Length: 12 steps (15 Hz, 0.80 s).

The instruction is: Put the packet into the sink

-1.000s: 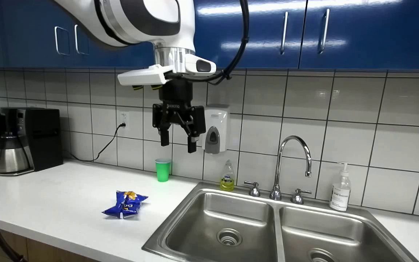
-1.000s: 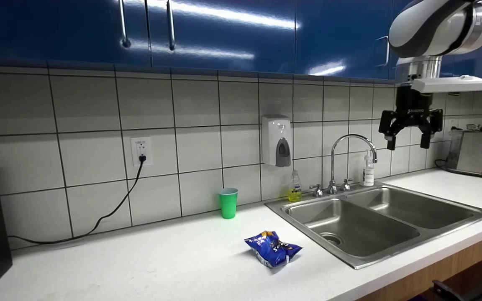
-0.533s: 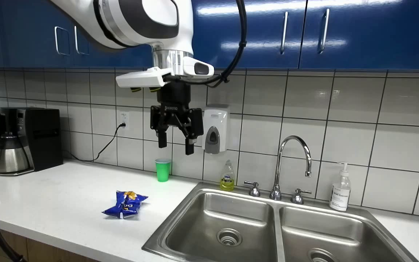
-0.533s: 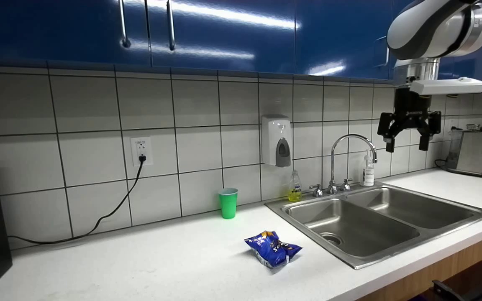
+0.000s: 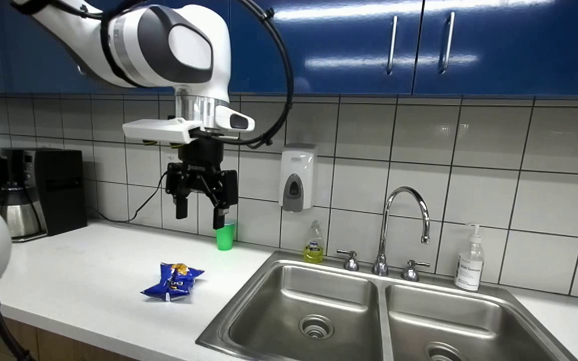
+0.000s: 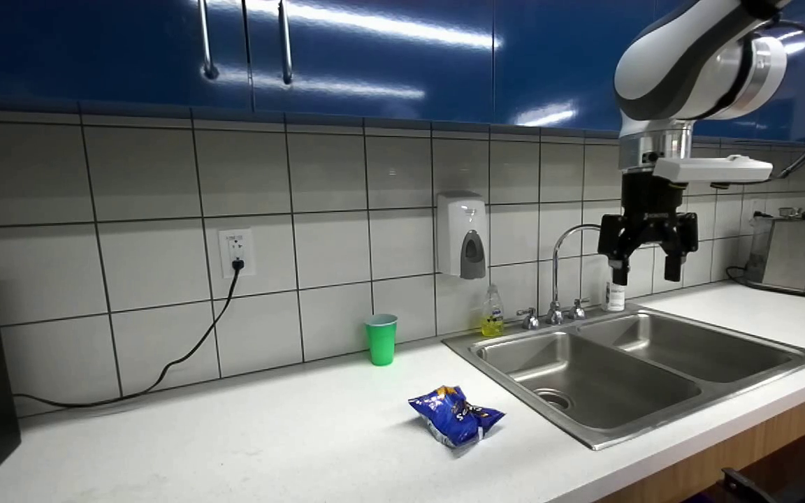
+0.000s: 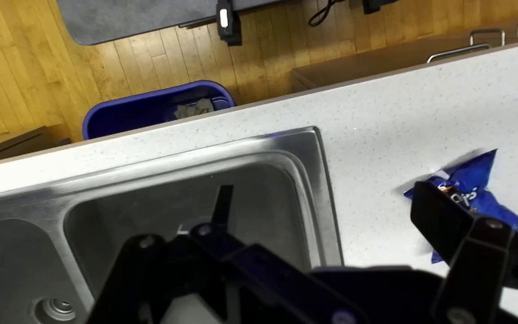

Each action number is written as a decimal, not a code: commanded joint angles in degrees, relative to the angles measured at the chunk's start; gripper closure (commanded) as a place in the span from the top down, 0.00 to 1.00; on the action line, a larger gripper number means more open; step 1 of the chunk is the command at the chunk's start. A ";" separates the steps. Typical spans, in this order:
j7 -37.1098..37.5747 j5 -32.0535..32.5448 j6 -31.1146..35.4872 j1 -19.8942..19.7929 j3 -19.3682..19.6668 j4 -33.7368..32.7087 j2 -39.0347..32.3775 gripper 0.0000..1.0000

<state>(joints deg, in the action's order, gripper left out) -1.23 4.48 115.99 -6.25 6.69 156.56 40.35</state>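
Observation:
The packet [image 5: 173,282], crumpled blue foil with orange and white marks, lies on the white counter left of the sink [image 5: 383,321] in both exterior views [image 6: 455,417]. My gripper [image 5: 199,220] is open and empty, high above the counter, fingers pointing down; it also shows in an exterior view [image 6: 646,278]. In the wrist view, the open fingers [image 7: 324,189] spread wide. One finger shows against the sink basin, and the other partly covers the packet [image 7: 479,173]. The sink rim [image 7: 304,144] shows between them. Both basins look empty where visible.
A green cup [image 6: 381,342] stands by the wall behind the packet. A dish soap bottle [image 5: 313,245], the faucet [image 5: 383,235] and a pump bottle [image 5: 469,265] line the sink's back. A wall dispenser [image 5: 297,178] hangs above. A blue bin [image 7: 151,96] stands below the counter edge.
My open gripper has moved left and down in both exterior views, mostly in the last half second. The packet has not moved.

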 commanded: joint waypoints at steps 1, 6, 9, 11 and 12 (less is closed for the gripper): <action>2.03 -3.22 1.21 3.30 -3.80 4.14 2.50 1.00; 3.66 -8.82 5.20 8.97 -7.37 2.28 -3.45 1.00; 4.42 -11.18 10.72 11.04 -8.99 2.29 -7.78 1.00; 4.35 -11.98 14.66 12.01 -9.79 2.36 -11.21 1.00; 4.23 -12.25 16.92 12.42 -10.13 2.42 -13.13 1.00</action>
<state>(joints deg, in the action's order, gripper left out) 1.80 -6.32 127.35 5.23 -1.83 159.08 32.54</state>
